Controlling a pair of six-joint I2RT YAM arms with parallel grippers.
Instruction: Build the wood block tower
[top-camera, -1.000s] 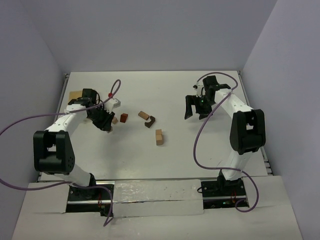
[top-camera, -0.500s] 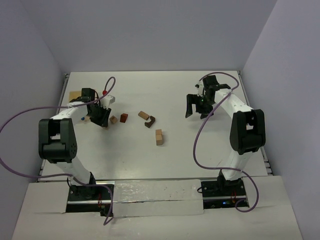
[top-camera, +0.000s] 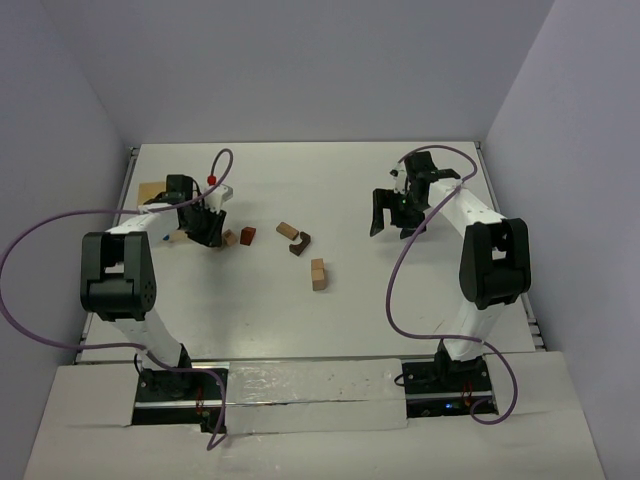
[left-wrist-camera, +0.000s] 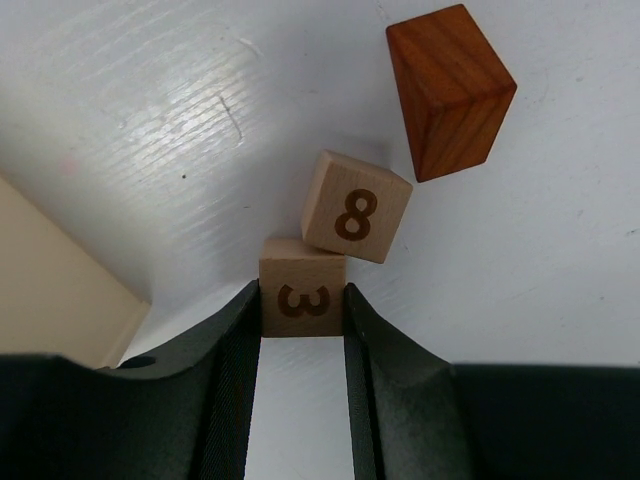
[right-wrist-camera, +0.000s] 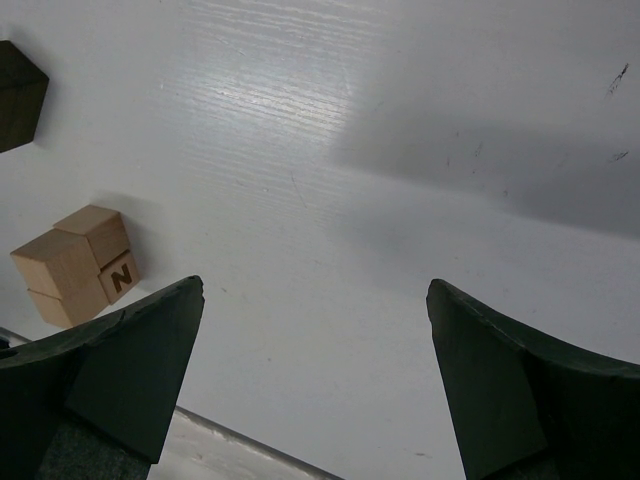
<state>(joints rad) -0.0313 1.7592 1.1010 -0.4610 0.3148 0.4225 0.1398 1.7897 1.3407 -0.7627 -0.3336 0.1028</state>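
On the white table I kept the left end effector clenched on the pale wooden cube marked 3, touching the pale wooden cube marked 8, presumably ready for stacking, while the right end effector hung released.

**Laboratory test cell for two-arm robot manipulation.**
The left arm and the right arm, both white and black and jointed, are bolted through metal base plates to the near edge of a white painted surface. Plain pale lavender panels enclose this surface on three sides. Purple cables loop loosely from each arm towards its base. The working props are small wooden blocks (some printed with numerals or a letter), as in a bench experiment.
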